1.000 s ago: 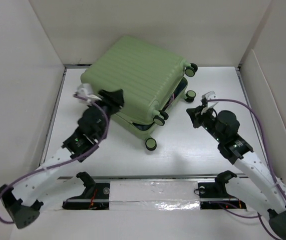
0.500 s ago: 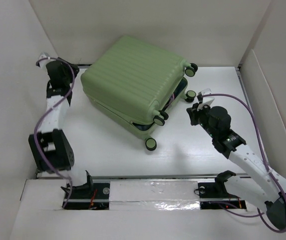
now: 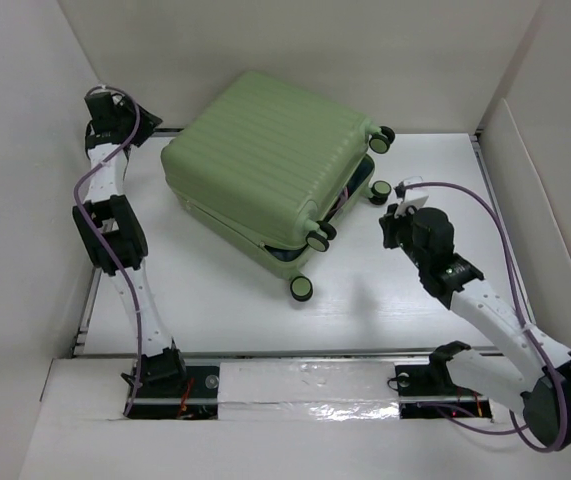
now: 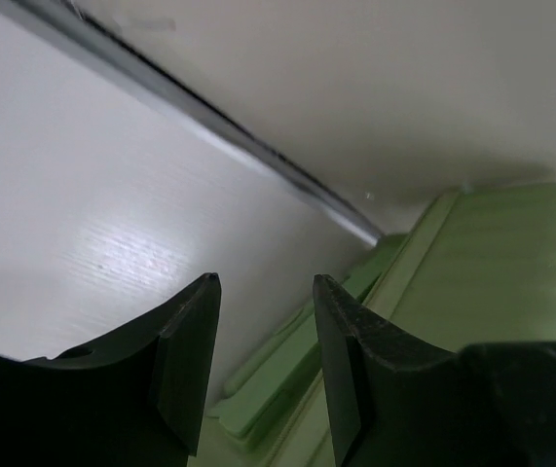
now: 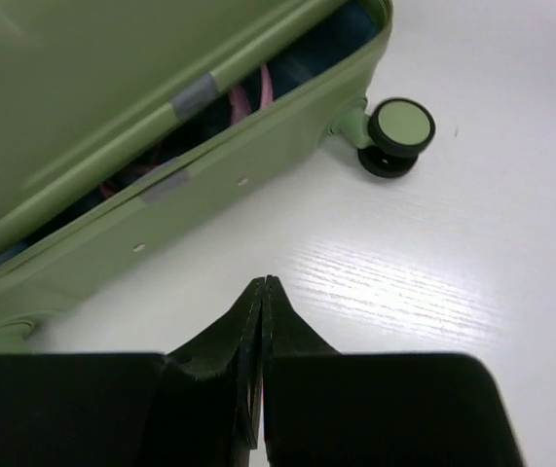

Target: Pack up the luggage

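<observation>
Luggage (image 3: 265, 160), a light-green hard-shell case, lies flat toward the far middle of the white table (image 3: 385, 300). Its lid is lowered but not fully shut. A gap runs along the wheel side on the right, where blue lining (image 5: 351, 21) and a strip of something pink (image 5: 263, 86) show through.

The right gripper (image 5: 261, 287), fingers clenched together on nothing, hovers just to the right of that open edge, near a wheel (image 5: 399, 126). The stance looks suited to pressing or nudging the shell rather than picking anything up.

The left gripper (image 4: 263, 287) is out at the far left corner, beside the case's left end, its fingers apart and empty, facing the line where the table meets the back wall (image 4: 355, 88). From there it could brace the shell against a push from the other side.

Packing appears nearly finished, and closing the lid is the likely step left.
</observation>
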You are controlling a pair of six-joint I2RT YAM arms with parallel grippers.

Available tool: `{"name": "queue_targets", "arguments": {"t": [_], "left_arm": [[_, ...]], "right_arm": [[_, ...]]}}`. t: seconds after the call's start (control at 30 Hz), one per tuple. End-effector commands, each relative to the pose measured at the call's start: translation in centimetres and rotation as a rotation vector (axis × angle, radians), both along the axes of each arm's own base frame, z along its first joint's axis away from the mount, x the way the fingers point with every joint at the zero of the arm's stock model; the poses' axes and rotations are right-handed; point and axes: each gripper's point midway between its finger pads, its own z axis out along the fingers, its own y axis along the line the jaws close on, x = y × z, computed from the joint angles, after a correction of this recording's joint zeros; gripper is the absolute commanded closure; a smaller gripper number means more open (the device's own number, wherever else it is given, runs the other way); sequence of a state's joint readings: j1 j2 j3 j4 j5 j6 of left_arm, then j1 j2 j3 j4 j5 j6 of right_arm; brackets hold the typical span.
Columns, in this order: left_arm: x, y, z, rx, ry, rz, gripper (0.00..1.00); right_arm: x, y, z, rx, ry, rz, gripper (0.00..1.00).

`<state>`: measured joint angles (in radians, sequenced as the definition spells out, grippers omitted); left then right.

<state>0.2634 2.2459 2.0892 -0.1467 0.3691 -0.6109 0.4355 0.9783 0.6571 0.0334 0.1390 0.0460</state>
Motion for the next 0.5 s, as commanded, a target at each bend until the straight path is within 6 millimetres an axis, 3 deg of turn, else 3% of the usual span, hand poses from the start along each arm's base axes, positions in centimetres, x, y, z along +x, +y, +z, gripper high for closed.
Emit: {"name": "queue_targets", "arguments": {"t": [0.0, 0.1, 0.17, 0.2, 0.27, 0.3, 0.33, 0.37, 0.4, 0.43, 0.47], "left_arm": [[0.1, -3.9, -0.5, -0.057, -0.015, -0.17, 0.6], [0.7, -7.5, -1.8, -0.09, -0.037, -0.282, 0.6], [0.6, -10.8, -2.0, -0.126, -0.055, -0.373, 0.59], [0.4, -11.7, -2.3, -0.131, -0.053, -0.394, 0.59], [-0.2, -12.7, -4.0, -0.117, -0.034, -0.378, 0.61], [-0.9, -13.1, -1.6, -0.113, -0.077, -0.356, 0.61], [-2.1, -13.8, -4.1, -0.126, -0.08, -0.337, 0.61], [-3.8, -14.0, -3.6, -0.169, -0.116, -0.307, 0.61], [-4.1, -14.1, -1.4, -0.2, -0.14, -0.294, 0.61], [-5.6, -14.8, -3.5, -0.229, -0.14, -0.289, 0.61], [-6.5, -14.9, -3.7, -0.252, -0.143, -0.278, 0.61]], "right_arm": [[2.5, -1.1, 0.4, 0.028, -0.001, -0.072, 0.97], [4.4, -1.1, 0.5, 0.048, 0.019, -0.082, 0.97], [5.6, -0.6, -1.1, 0.049, 0.065, -0.073, 0.95], [6.4, -0.2, -0.5, 0.062, 0.053, -0.065, 0.93], [7.6, 0.0, -1.8, 0.058, 0.081, -0.069, 0.91], [8.3, 0.3, -1.2, 0.067, 0.066, -0.064, 0.9], [8.7, 0.7, -1.5, 0.073, 0.075, -0.053, 0.89], [9.6, 0.8, -1.9, 0.08, 0.085, -0.056, 0.89], [10.0, 0.5, -2.4, 0.081, 0.093, -0.067, 0.89], [10.4, 0.8, -2.2, 0.093, 0.086, -0.063, 0.88], [11.0, 0.7, -3.1, 0.1, 0.1, -0.066, 0.87]]}}
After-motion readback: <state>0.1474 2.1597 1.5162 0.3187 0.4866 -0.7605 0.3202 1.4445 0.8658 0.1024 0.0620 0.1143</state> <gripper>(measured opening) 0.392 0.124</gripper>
